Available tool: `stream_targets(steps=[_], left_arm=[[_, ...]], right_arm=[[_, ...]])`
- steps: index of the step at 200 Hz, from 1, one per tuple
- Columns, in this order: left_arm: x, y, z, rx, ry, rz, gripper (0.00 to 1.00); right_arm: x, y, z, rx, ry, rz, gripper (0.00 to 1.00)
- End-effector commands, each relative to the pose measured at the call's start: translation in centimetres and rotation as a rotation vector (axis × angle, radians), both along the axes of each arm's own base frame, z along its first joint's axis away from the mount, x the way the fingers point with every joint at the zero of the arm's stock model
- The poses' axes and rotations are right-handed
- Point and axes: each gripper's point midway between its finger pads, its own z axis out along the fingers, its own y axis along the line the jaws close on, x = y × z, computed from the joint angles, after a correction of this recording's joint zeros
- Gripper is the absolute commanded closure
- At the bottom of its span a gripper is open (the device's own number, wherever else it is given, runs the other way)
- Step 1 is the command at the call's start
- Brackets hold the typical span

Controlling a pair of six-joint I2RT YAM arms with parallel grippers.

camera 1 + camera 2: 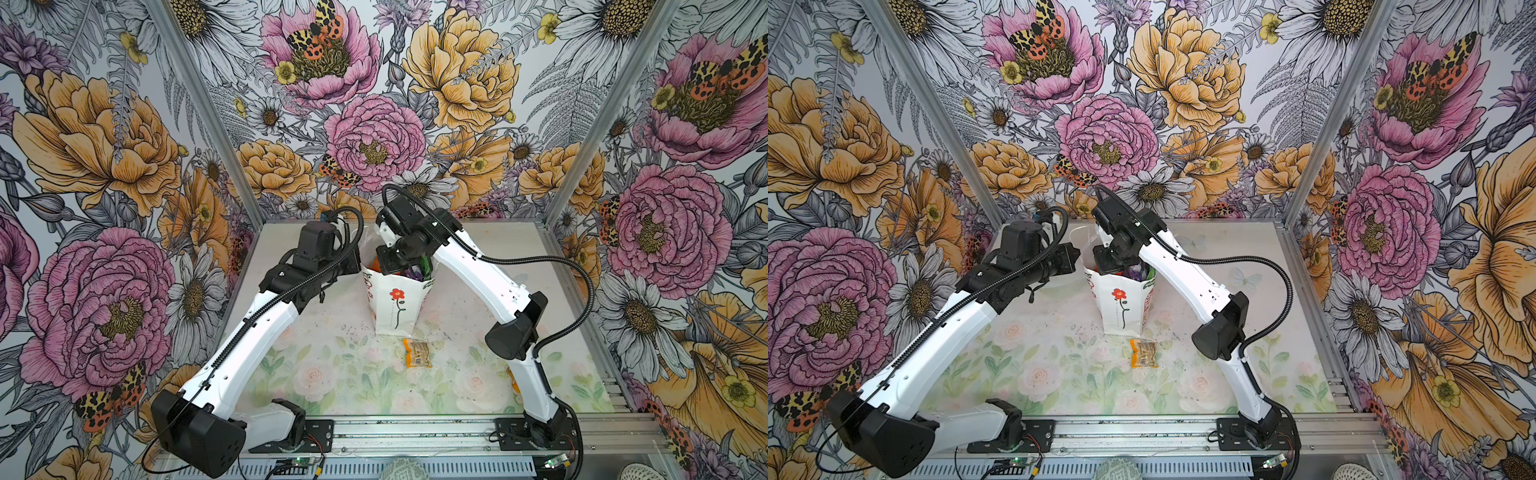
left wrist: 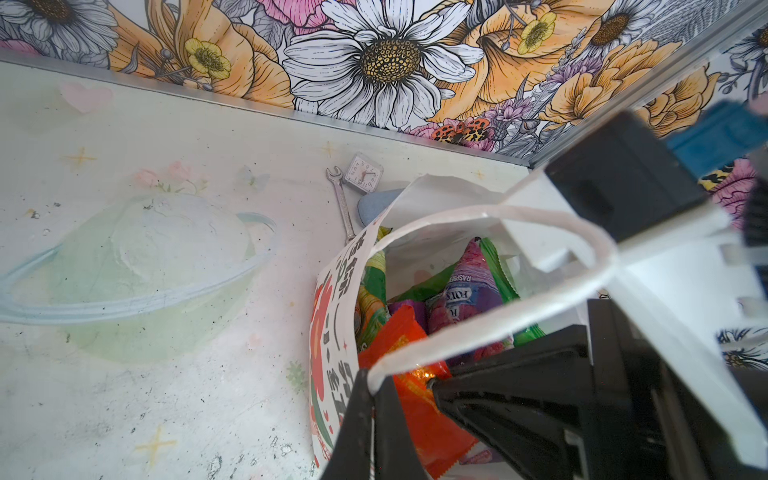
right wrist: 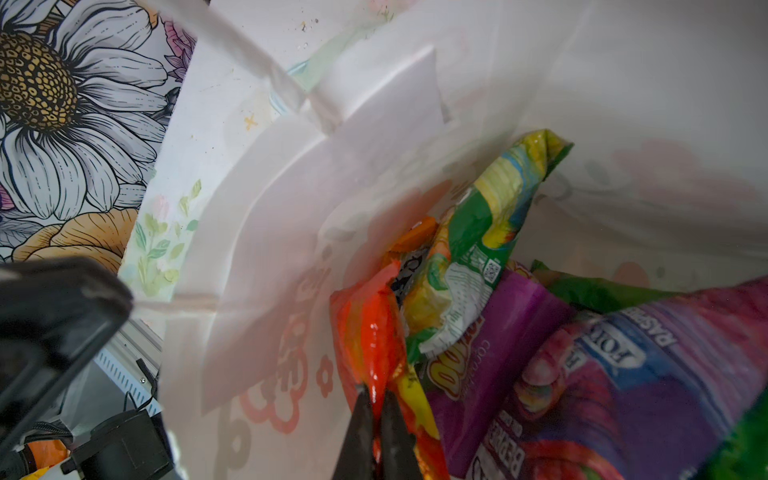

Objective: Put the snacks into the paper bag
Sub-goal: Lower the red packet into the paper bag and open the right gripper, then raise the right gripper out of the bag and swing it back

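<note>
One orange packet (image 3: 370, 328) in right claw (image 3: 375, 395), inside paper bag (image 1: 383, 320)

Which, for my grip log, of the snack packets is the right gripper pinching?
The orange-red packet in the mouth of the paper bag: the right gripper is shut on its edge. The green packet and the purple packet beside it lie free.

Floral-papered walls (image 1: 374, 124), pastel rose tabletop (image 1: 332, 374)
</note>
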Motion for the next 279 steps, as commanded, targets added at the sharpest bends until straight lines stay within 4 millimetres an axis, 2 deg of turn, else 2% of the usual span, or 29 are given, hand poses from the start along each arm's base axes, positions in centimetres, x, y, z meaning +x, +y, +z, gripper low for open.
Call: stream_targets(steps=[1, 28, 45, 121, 183, 211, 235, 245, 265, 279], left_arm=[[0.7, 0.3, 3.8, -0.053, -0.109, 0.013, 1.00], [0.8, 0.3, 3.8, -0.055, -0.108, 0.015, 1.00], [0.8, 0.4, 3.7, -0.055, -0.107, 0.016, 1.00], [0.8, 0.5, 3.8, -0.055, -0.107, 0.019, 1.00], [0.9, 0.4, 3.6, -0.053, -0.104, 0.016, 1.00], [0.9, 0.4, 3.6, -0.052, -0.105, 0.019, 1.00], [0.9, 0.4, 3.5, -0.052, -0.102, 0.017, 1.00], [1.0, 0.4, 3.5, -0.052, -0.102, 0.017, 1.00], [1.0, 0.4, 3.5, -0.050, -0.101, 0.018, 1.00], [1.0, 0.4, 3.4, -0.048, -0.100, 0.019, 1.00]], right_arm=[[0.2, 0.6, 0.0, 0.005, -0.023, 0.018, 0.91], [0.3, 0.0, 1.3, 0.009, -0.059, 0.009, 0.75], [0.4, -0.5, 2.2, 0.008, -0.088, -0.001, 0.70], [1.2, -5.0, 8.7, 0.017, -0.272, -0.120, 0.54], [0.6, -8.9, 13.6, 0.069, -0.386, -0.206, 0.50], [-0.4, -12.6, 15.9, 0.073, -0.454, -0.276, 0.47], [-1.4, -17.3, 16.8, 0.076, -0.494, -0.383, 0.44], [-1.8, -19.4, 16.6, 0.087, -0.497, -0.435, 0.43], [-2.6, -23.7, 14.7, 0.095, -0.479, -0.552, 0.40], [-3.0, -26.5, 12.3, 0.099, -0.431, -0.636, 0.39]])
